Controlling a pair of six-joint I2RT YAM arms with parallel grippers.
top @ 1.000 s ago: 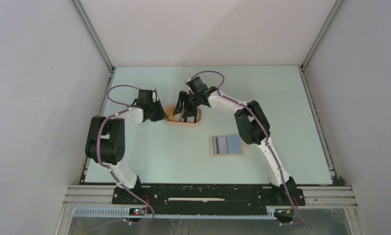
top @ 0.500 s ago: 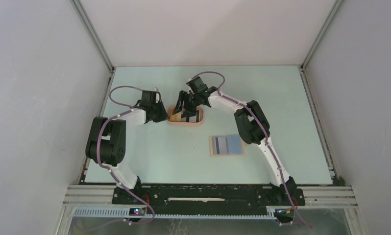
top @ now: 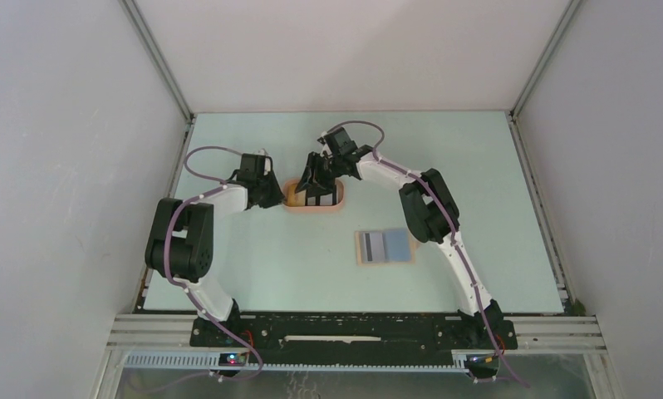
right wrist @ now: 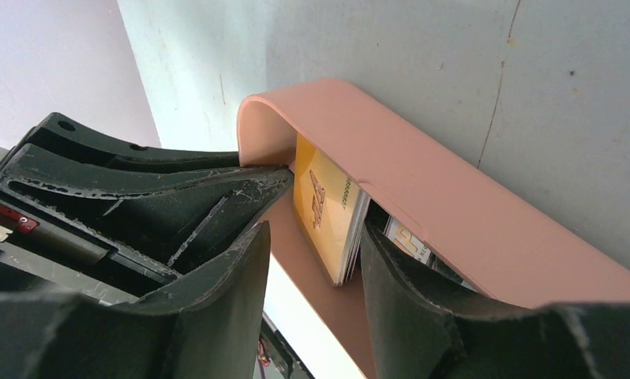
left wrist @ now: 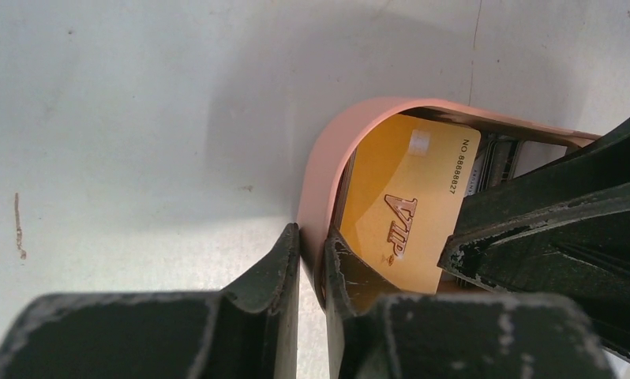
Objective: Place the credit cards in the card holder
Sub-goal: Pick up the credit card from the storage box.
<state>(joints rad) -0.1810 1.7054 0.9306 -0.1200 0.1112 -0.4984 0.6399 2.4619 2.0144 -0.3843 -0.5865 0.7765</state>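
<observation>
Several credit cards stand on edge in a peach oval tray point(top: 336, 202). The front card is yellow-orange with "VIP" on it point(left wrist: 406, 205). My left gripper point(top: 272, 194) is shut on the tray's left wall point(left wrist: 316, 185), one finger outside and one inside. My right gripper point(top: 314, 181) is open and reaches down into the tray. Its fingers straddle the yellow card and those stacked behind it point(right wrist: 328, 209). A white and gold card point(right wrist: 407, 238) stands behind the right finger point(right wrist: 410, 308). The tan card holder point(top: 385, 248) lies flat at centre right with a grey-striped card and a blue card on it.
The tray's far wall point(right wrist: 422, 181) rises close behind my right gripper point(right wrist: 316, 233). My left gripper point(left wrist: 312, 253) and the right finger point(left wrist: 549, 229) crowd the tray's left end. Enclosure walls bound the table on three sides.
My left gripper has shifted slightly at the tray's left end. My right gripper has moved a little over the tray. The card holder has not moved.
</observation>
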